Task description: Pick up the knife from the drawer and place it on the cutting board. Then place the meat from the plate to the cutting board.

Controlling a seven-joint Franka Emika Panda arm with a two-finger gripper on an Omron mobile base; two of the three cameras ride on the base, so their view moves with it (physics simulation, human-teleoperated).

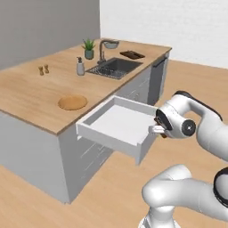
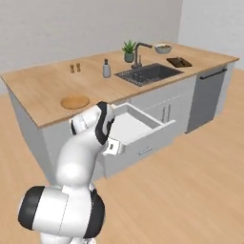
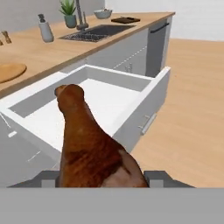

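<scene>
My gripper (image 3: 103,178) is shut on the meat (image 3: 87,144), a reddish-brown drumstick that sticks out ahead of the fingers (image 3: 48,177). In the base views the gripper (image 1: 159,129) (image 2: 112,144) hangs beside the front of the open white drawer (image 1: 107,139) (image 2: 143,143) (image 3: 144,113), whose inside is bare. The round wooden plate (image 1: 72,103) (image 2: 75,101) (image 3: 8,72) lies bare on the counter left of the drawer. The dark cutting board (image 1: 132,54) (image 2: 179,62) (image 3: 125,19) sits at the counter's far end past the sink. The knife is too small to make out.
Between plate and board lie the sink (image 1: 114,67) with its faucet (image 1: 102,49), a soap bottle (image 1: 80,67), a potted plant (image 1: 89,48) and a grey bowl (image 1: 111,44). Two small shakers (image 1: 43,69) stand at the counter's back. The pulled-out drawer juts over the wooden floor.
</scene>
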